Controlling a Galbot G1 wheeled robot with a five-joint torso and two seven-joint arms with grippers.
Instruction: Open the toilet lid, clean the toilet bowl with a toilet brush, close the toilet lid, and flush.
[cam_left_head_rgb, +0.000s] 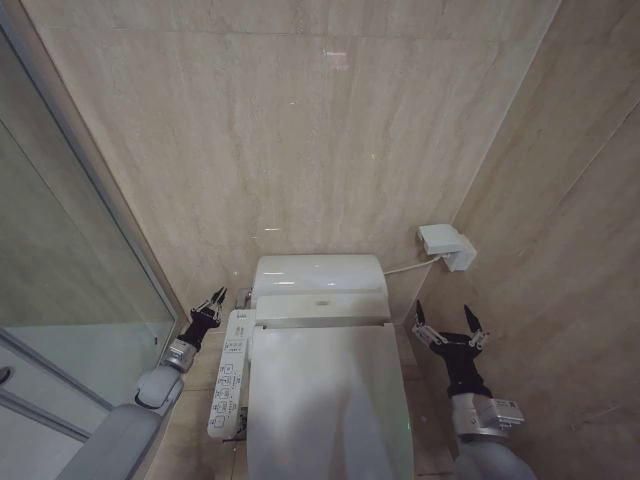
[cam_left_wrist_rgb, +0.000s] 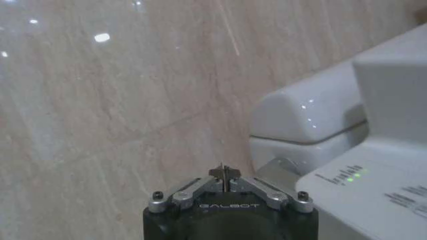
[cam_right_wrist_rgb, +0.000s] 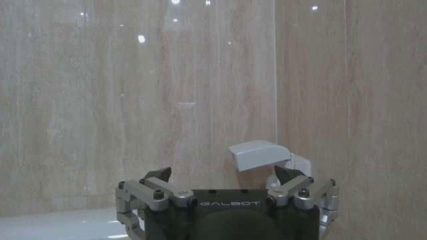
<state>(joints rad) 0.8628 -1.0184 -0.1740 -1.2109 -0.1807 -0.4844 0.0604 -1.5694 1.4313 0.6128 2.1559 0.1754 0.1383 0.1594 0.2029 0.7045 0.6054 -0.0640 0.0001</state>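
The toilet lid (cam_left_head_rgb: 330, 400) lies shut, a glossy white oval covering the toilet bowl, which is hidden under it. The toilet brush is out of view. My left gripper (cam_left_head_rgb: 219, 297) hangs shut beside the toilet's left flank, level with the tank (cam_left_head_rgb: 318, 275) and holding nothing. In the left wrist view its tips (cam_left_wrist_rgb: 225, 173) meet, with the tank (cam_left_wrist_rgb: 300, 115) close by. To the right of the lid my right gripper (cam_left_head_rgb: 443, 316) stands open and empty. The right wrist view has it (cam_right_wrist_rgb: 222, 175) facing the back wall.
A white control panel (cam_left_head_rgb: 230, 372) with green lights (cam_left_wrist_rgb: 352, 175) runs along the toilet's left side. A white wall box (cam_left_head_rgb: 446, 246) (cam_right_wrist_rgb: 260, 154) with a cable sits at the back right corner. A glass shower partition (cam_left_head_rgb: 70, 250) closes off the left. Tiled walls stand close behind and to the right.
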